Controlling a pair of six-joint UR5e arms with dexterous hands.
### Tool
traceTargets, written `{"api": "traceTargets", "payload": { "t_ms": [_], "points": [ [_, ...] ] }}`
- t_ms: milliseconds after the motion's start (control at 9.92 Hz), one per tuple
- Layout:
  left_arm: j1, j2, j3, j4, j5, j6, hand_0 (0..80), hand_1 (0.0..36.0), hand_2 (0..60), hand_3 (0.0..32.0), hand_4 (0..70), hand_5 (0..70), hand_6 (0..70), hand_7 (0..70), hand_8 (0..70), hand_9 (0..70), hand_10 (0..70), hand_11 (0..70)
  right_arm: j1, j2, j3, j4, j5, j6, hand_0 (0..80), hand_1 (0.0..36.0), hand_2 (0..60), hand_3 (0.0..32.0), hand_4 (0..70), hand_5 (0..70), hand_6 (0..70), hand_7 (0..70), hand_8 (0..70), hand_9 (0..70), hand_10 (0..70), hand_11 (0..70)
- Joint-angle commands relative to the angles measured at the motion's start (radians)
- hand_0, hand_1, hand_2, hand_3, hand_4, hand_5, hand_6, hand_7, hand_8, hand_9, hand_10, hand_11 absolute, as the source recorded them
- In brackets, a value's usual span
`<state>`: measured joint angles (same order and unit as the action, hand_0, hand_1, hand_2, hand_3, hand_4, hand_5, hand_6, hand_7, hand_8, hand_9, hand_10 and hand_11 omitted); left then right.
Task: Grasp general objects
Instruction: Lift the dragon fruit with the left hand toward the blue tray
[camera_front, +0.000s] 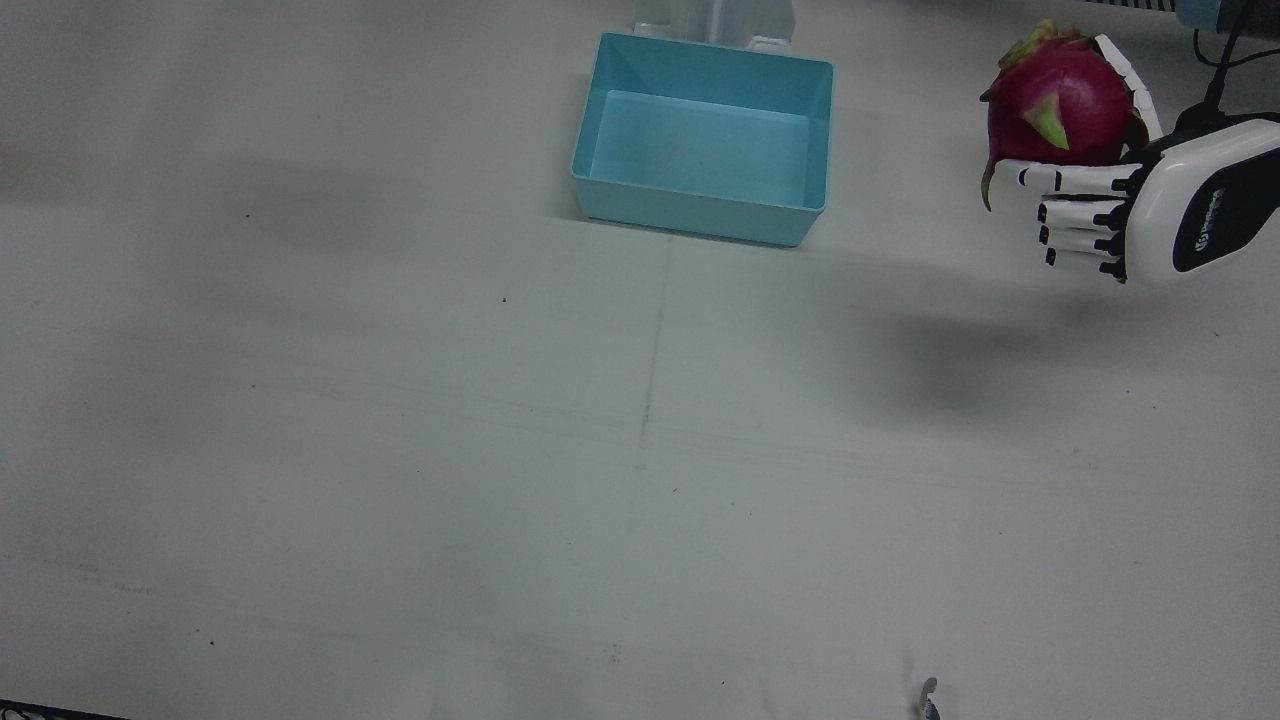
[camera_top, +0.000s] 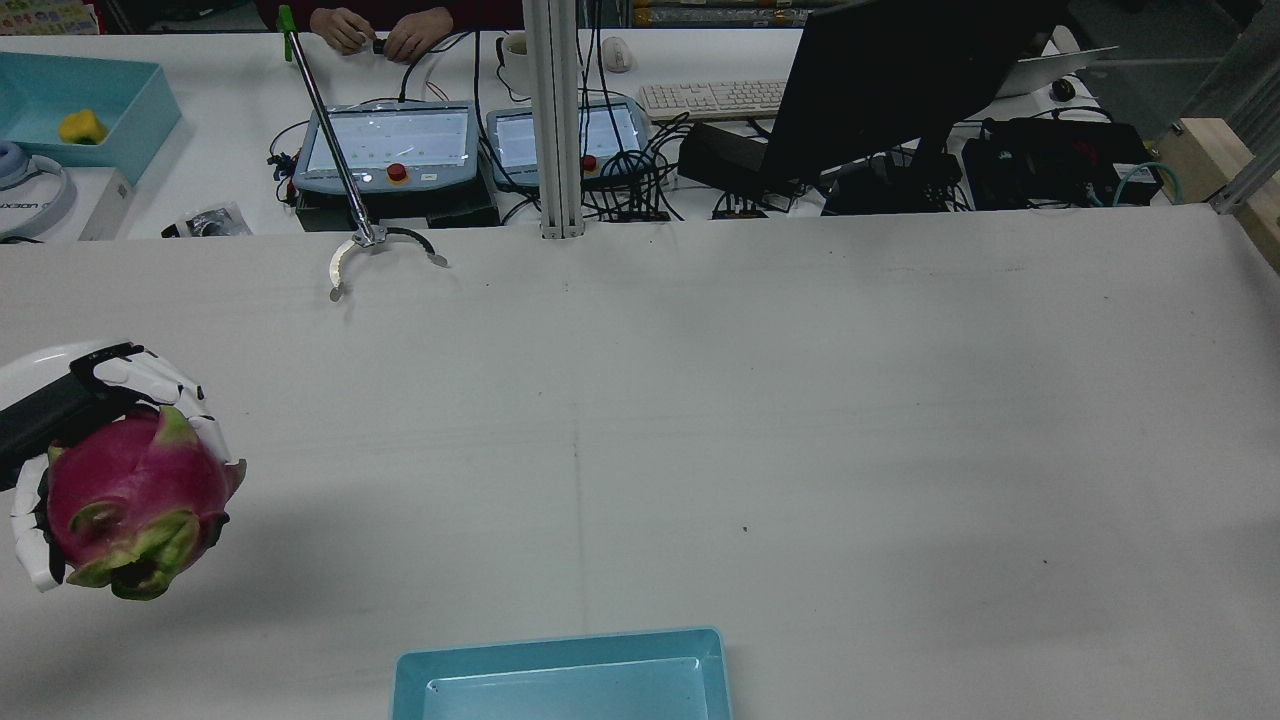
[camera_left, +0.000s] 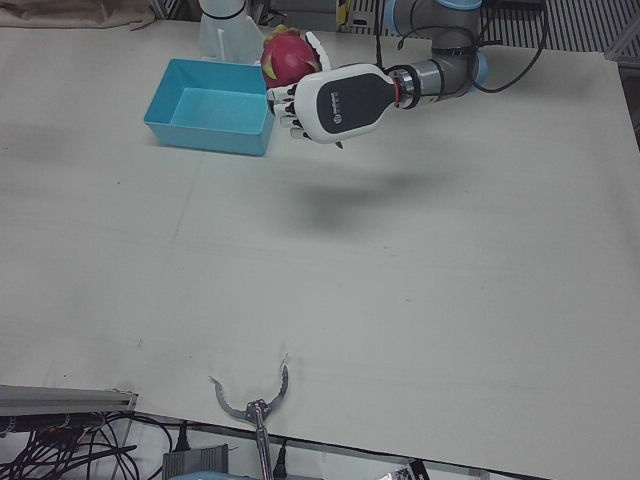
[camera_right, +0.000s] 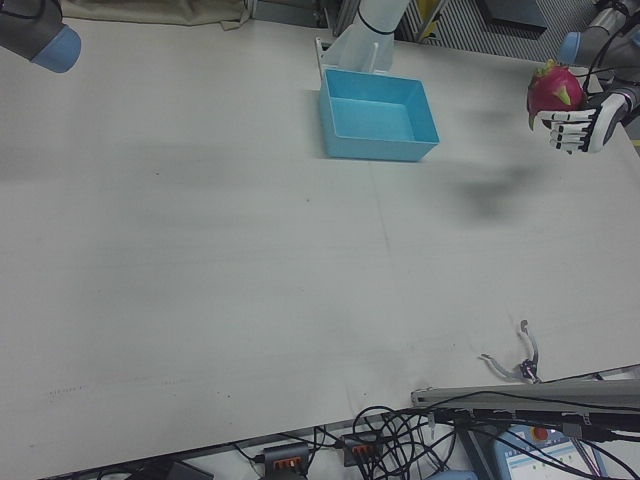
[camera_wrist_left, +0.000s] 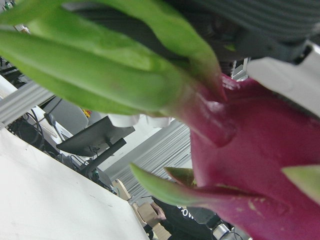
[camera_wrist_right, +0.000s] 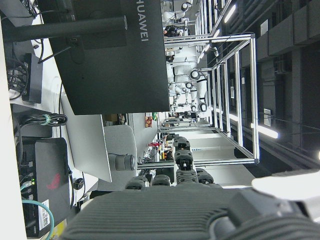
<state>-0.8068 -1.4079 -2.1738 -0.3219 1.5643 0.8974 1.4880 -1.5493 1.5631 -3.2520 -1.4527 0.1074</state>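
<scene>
Currently left hand (camera_front: 1150, 200) fingers (camera_front: 1075, 180) grip the dragon fruit (camera_front: 1057, 100) aloft; next, carry toward the blue bin (camera_front: 703, 140) beyond the fingertips.

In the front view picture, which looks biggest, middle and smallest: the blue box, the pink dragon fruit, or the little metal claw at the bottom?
1. The blue box looks biggest.
2. The dragon fruit, held up in the left hand, so nearness to the camera may enlarge it.
3. The metal claw, only partly showing.
</scene>
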Motion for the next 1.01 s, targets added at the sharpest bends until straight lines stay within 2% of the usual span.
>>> {"api": "traceTargets", "payload": {
  "t_ms": [0, 403, 706, 908],
  "points": [
    [0.121, -0.003, -0.047, -0.003, -0.053, 0.000, 46.7, 1.3, 60.0, 0.0, 70.0, 59.9, 70.0, 70.0, 70.0, 70.0, 70.0, 70.0, 0.000, 0.000, 0.002, 0.000, 0.000, 0.000, 0.0, 0.0, 0.0, 0.0, 0.0, 0.0, 0.0, 0.0, 0.0, 0.0, 0.0, 0.0],
    [0.273, -0.034, -0.052, 0.001, -0.128, 0.017, 47.1, 1.9, 60.0, 0.0, 70.0, 61.8, 70.0, 70.0, 70.0, 70.0, 70.0, 70.0, 0.000, 0.000, 0.002, 0.000, 0.000, 0.000, 0.0, 0.0, 0.0, 0.0, 0.0, 0.0, 0.0, 0.0, 0.0, 0.0, 0.0, 0.0],
    [0.379, -0.098, -0.054, 0.046, -0.173, 0.076, 47.5, 1.7, 60.0, 0.0, 70.0, 62.2, 70.0, 70.0, 70.0, 70.0, 70.0, 70.0, 0.000, 0.000, 0.000, 0.000, 0.000, 0.000, 0.0, 0.0, 0.0, 0.0, 0.0, 0.0, 0.0, 0.0, 0.0, 0.0, 0.0, 0.0],
    [0.432, -0.137, -0.054, 0.079, -0.176, 0.116, 47.8, 1.9, 60.0, 0.0, 70.0, 61.7, 70.0, 70.0, 70.0, 70.0, 70.0, 70.0, 0.000, 0.000, 0.000, 0.000, 0.000, 0.000, 0.0, 0.0, 0.0, 0.0, 0.0, 0.0, 0.0, 0.0, 0.0, 0.0, 0.0, 0.0]
  ]
}}
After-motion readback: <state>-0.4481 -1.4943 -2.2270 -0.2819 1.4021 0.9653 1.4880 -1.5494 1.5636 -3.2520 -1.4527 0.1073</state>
